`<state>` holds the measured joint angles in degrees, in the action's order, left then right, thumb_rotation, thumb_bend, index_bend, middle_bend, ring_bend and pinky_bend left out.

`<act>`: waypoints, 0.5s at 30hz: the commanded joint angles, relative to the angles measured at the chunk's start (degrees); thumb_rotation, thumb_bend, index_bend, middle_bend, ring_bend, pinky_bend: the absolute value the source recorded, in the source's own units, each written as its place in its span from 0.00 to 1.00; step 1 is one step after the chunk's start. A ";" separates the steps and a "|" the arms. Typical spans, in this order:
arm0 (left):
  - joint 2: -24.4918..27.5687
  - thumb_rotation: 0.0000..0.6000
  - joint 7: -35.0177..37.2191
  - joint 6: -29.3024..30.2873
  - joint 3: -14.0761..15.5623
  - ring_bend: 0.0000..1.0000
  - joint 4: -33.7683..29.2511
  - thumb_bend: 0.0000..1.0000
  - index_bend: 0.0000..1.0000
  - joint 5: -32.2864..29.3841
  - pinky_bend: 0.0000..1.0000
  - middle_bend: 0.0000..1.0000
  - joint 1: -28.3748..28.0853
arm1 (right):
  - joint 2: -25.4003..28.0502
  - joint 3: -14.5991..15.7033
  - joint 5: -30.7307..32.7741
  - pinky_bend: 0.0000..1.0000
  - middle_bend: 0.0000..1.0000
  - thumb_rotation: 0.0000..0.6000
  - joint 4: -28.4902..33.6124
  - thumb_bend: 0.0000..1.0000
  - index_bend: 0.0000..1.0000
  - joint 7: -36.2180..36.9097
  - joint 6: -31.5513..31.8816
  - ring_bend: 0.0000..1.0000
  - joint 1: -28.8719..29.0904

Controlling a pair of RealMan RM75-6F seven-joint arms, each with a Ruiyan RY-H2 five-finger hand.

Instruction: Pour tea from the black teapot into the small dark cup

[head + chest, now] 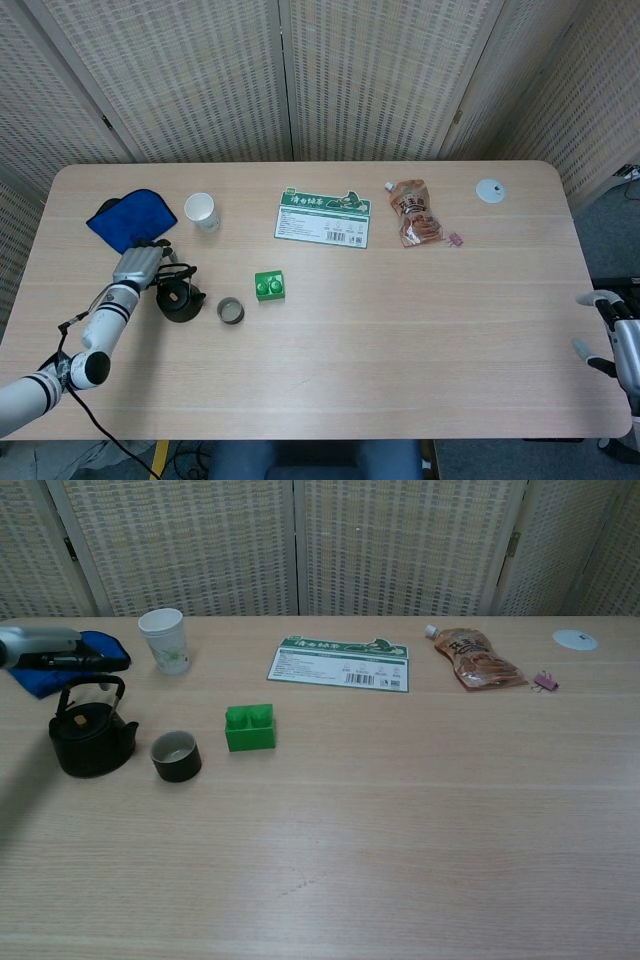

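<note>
A: Step?

B: Reach for the grasp. Left hand (140,267) sits over the arched handle of the black teapot (180,300); the chest view has it just above the handle top, at the frame's left edge (45,652). Pot is on the table (400,330), not lifted or tilted.

A: Holding the handle yet?

B: Not yet. Fingers reach out toward the handle, but they're still open and haven't closed on it.

A: Cup?

B: Small dark cup (231,311) stands upright just beyond the teapot on the side away from the hand, near but not touching. Looks empty in the chest view (176,756), pale inside. Pour not started, I'd say.

A: Right hand?

B: Far off at the table's other edge (608,335), fingers apart, nothing in it. Idle.

A: Next move?

B: My guess: close the fingers round the handle's top, lift straight up, shift the pot a little away from the hand toward the cup, then tip spout-down. Spout seems to face the cup already, so little turning needed. Green block (269,285) lies past the cup, further from the hand; blue cloth (131,218) and paper cup (202,211) behind it. None in the way.
</note>
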<state>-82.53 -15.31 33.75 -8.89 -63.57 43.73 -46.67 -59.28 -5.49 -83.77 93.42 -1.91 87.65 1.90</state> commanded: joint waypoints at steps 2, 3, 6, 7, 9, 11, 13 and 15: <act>0.03 0.07 -0.08 0.06 0.33 0.14 -0.24 0.04 0.40 -0.33 0.00 0.12 -0.25 | -0.10 -0.06 0.08 0.38 0.32 1.00 -0.27 0.15 0.34 0.22 -0.17 0.29 0.10; 0.06 0.07 -0.12 0.03 0.42 0.14 -0.28 0.04 0.41 -0.53 0.00 0.12 -0.34 | -0.14 -0.07 0.09 0.38 0.32 1.00 -0.33 0.15 0.34 0.25 -0.21 0.29 0.13; 0.11 0.06 -0.18 -0.22 0.79 0.14 -0.35 0.04 0.42 -1.12 0.00 0.12 -0.64 | -0.29 -0.13 0.05 0.38 0.32 1.00 -0.52 0.15 0.34 0.39 -0.33 0.29 0.27; 0.14 0.07 -0.18 -0.27 0.90 0.14 -0.36 0.04 0.43 -1.25 0.00 0.12 -0.69 | -0.33 -0.13 0.02 0.38 0.32 1.00 -0.57 0.15 0.34 0.42 -0.35 0.29 0.30; 0.17 0.06 -0.27 -0.34 1.20 0.14 -0.37 0.04 0.44 -1.47 0.00 0.12 -0.84 | -0.44 -0.14 0.02 0.38 0.32 1.00 -0.66 0.15 0.34 0.46 -0.43 0.29 0.36; 0.24 0.06 -0.26 -0.19 1.40 0.14 -0.50 0.04 0.45 -1.57 0.00 0.12 -0.92 | -0.51 -0.12 0.02 0.38 0.32 1.00 -0.70 0.15 0.34 0.48 -0.43 0.29 0.36; 0.41 0.06 -0.04 0.20 1.41 0.14 -0.88 0.04 0.46 -1.35 0.00 0.12 -0.89 | -0.54 -0.13 0.01 0.38 0.32 1.00 -0.74 0.15 0.34 0.48 -0.38 0.29 0.35; 0.76 0.06 0.30 0.79 1.40 0.14 -1.56 0.04 0.46 -0.80 0.00 0.12 -0.74 | -0.58 -0.13 0.00 0.38 0.32 1.00 -0.80 0.15 0.34 0.53 -0.31 0.29 0.31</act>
<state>-81.92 -15.17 34.32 -7.49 -64.91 42.71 -47.48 -59.86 -5.62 -83.77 92.62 -1.39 87.34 2.21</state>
